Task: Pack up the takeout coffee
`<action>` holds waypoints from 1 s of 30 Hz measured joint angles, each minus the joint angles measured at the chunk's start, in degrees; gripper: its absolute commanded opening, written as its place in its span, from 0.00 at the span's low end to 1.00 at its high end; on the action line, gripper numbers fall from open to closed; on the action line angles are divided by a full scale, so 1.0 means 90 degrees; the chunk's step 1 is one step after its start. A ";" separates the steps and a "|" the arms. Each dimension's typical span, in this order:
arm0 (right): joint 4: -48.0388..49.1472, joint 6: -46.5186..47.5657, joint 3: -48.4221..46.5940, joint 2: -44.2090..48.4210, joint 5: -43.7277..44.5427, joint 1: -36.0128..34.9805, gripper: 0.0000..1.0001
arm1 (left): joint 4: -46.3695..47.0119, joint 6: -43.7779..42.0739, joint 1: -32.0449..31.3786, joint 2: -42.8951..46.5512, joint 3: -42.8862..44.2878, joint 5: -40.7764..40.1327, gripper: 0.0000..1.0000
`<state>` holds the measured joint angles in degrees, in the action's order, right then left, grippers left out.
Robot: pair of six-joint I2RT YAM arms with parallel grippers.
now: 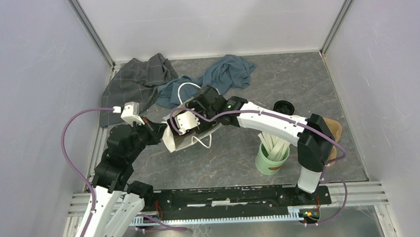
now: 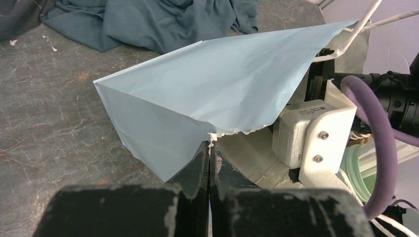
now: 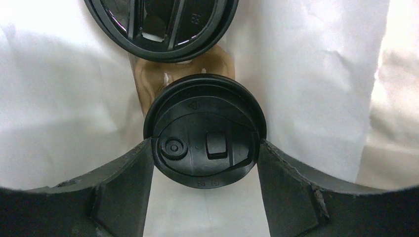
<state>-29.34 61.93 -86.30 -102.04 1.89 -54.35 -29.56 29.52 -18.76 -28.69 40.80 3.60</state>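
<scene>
From above, the left fingers [image 1: 160,131] pinch the rim of one white paper bag [image 1: 190,142] on the tabletop [image 1: 302,82], and the right arm reaches into its mouth. One green cup of stirrers [image 1: 272,157] stands nearby.

The left wrist view shows those fingers closed tight on the bag's torn edge.

The right wrist view looks inside the bag. The right fingers [image 3: 123,187] stand wide, one against each side of a takeout coffee cup [image 3: 205,131] with a round black sip lid. A second lidded cup [image 3: 160,22] sits just beyond, making two.
</scene>
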 measured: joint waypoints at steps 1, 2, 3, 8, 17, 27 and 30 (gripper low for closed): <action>0.0002 0.0000 0.0000 -0.0012 -0.0012 0.0007 0.00 | 0.0002 0.0000 0.0000 -0.0027 0.0015 0.0000 0.02; 0.0000 -0.0002 0.0000 -0.0022 -0.0049 0.0012 0.00 | 0.0007 0.0000 0.0000 -0.0058 0.0029 0.0000 0.02; -0.0002 -0.0005 0.0000 -0.0027 -0.0085 0.0017 0.00 | 0.0005 0.0000 0.0000 -0.0085 0.0046 0.0000 0.02; 0.0017 -0.0007 0.0083 -0.0029 -0.0240 0.0017 0.00 | 0.0002 -0.0002 0.0000 -0.0163 0.0095 0.0000 0.02; 0.0219 -0.0015 0.0121 -0.0148 -0.0328 0.0017 0.00 | -0.0010 -0.0002 0.0000 -0.0185 0.0100 0.0005 0.02; 0.0398 -0.0017 0.0121 -0.0226 -0.0357 0.0019 0.00 | -0.0046 -0.0007 0.0000 -0.0197 0.0126 -0.0015 0.02; 0.0474 -0.0049 0.0172 -0.0223 -0.0362 0.0039 0.00 | -0.0046 -0.0010 0.0000 -0.0209 0.0129 -0.0029 0.02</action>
<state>-25.08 61.49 -84.75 -104.05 -1.37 -54.00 -29.98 29.43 -18.76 -30.57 41.95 3.33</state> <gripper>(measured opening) 0.752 0.025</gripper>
